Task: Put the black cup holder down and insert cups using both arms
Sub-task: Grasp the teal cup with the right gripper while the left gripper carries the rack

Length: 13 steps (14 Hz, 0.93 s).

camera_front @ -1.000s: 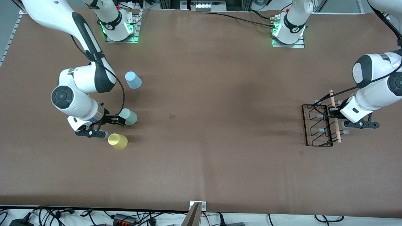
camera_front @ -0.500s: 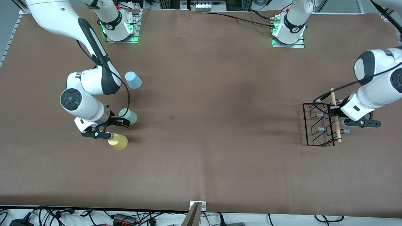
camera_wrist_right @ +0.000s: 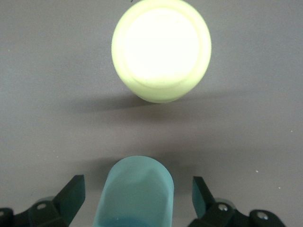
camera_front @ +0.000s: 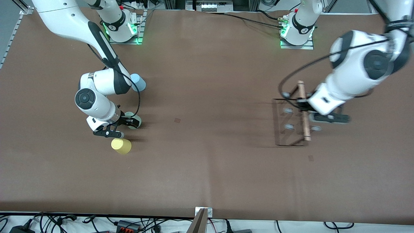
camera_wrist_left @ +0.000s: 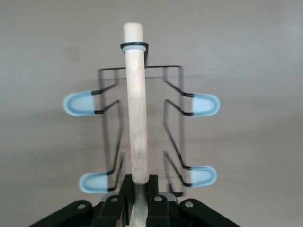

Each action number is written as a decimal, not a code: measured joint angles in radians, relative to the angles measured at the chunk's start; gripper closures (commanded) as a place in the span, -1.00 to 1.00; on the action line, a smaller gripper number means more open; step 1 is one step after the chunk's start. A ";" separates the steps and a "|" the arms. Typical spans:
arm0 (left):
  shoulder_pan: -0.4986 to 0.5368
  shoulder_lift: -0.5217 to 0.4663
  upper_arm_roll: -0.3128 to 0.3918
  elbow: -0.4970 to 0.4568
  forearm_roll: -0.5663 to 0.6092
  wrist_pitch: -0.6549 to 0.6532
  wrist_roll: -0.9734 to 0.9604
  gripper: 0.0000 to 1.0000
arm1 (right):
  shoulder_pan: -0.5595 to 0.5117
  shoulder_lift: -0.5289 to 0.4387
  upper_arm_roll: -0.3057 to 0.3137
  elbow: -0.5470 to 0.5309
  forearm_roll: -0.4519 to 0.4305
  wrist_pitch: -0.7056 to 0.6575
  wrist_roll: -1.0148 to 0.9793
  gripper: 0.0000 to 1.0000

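Note:
The black cup holder [camera_front: 286, 124] hangs above the table toward the left arm's end. My left gripper [camera_front: 304, 108] is shut on its wooden rod handle [camera_wrist_left: 135, 109]. In the left wrist view the left gripper [camera_wrist_left: 137, 187] clamps the rod near its middle, and pale-tipped pegs [camera_wrist_left: 80, 103] stick out on both sides. My right gripper [camera_front: 129, 122] stands open around the mint green cup [camera_front: 134, 123]. The right wrist view shows that mint green cup [camera_wrist_right: 137, 194] between the right gripper's [camera_wrist_right: 137, 189] spread fingers, apart from both. The yellow cup [camera_front: 121, 145] stands nearer the front camera, and the yellow cup [camera_wrist_right: 161, 49] is free.
The light blue cup [camera_front: 139, 83] stands farther from the front camera than the mint one, partly hidden by the right arm's wrist. Both arm bases [camera_front: 123, 29] sit along the table's back edge. Cables lie off the table's near edge.
The left arm has lifted the cup holder and carried it toward the table's middle. The right gripper has slid in around the mint green cup, still open.

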 measured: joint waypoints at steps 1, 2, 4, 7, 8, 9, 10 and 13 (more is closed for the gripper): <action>-0.020 0.015 -0.035 0.001 -0.002 0.009 -0.063 0.98 | 0.000 -0.003 0.000 -0.005 0.000 0.000 0.000 -1.00; -0.052 0.033 -0.061 0.003 -0.003 0.035 -0.131 0.98 | 0.003 -0.006 0.000 -0.012 0.000 0.000 0.000 -1.00; -0.153 0.074 -0.080 0.005 -0.003 0.111 -0.284 0.98 | 0.011 -0.009 0.000 -0.024 0.000 0.001 0.004 -1.00; -0.290 0.141 -0.082 0.007 0.007 0.220 -0.459 0.98 | 0.020 -0.027 0.000 -0.050 0.000 0.003 0.019 -1.00; -0.321 0.163 -0.082 0.007 0.025 0.250 -0.496 0.97 | 0.021 -0.036 0.000 -0.058 0.000 0.003 0.021 -1.00; -0.347 0.184 -0.082 0.009 0.051 0.275 -0.527 0.97 | 0.022 -0.044 0.000 -0.065 0.000 0.003 0.022 -1.00; -0.366 0.199 -0.082 0.011 0.079 0.289 -0.552 0.97 | 0.022 -0.051 0.000 -0.072 0.000 0.003 0.022 -1.00; -0.401 0.216 -0.082 0.015 0.142 0.295 -0.582 0.96 | 0.022 -0.059 0.000 -0.090 0.000 0.003 0.022 -1.00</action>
